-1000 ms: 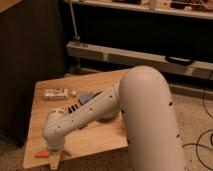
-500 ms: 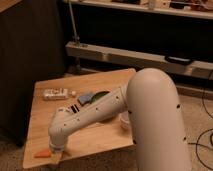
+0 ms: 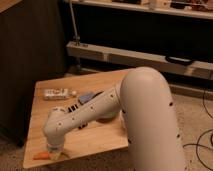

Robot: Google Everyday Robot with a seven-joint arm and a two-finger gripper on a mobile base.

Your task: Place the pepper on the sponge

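The orange pepper lies on the front left corner of the wooden table, close to its edge. My gripper hangs low over the table just right of the pepper, under the white wrist, and looks to be touching or nearly touching it. The blue-grey sponge lies further back near the table's middle, partly behind my forearm.
A clear bottle lies on its side at the back left. A black striped block peeks out beside my forearm. My bulky white arm covers the table's right half. A dark cabinet stands left, metal shelving behind.
My arm still reaches toward the front left corner and the wrist is still down next to the pepper. The pepper has stayed in place.
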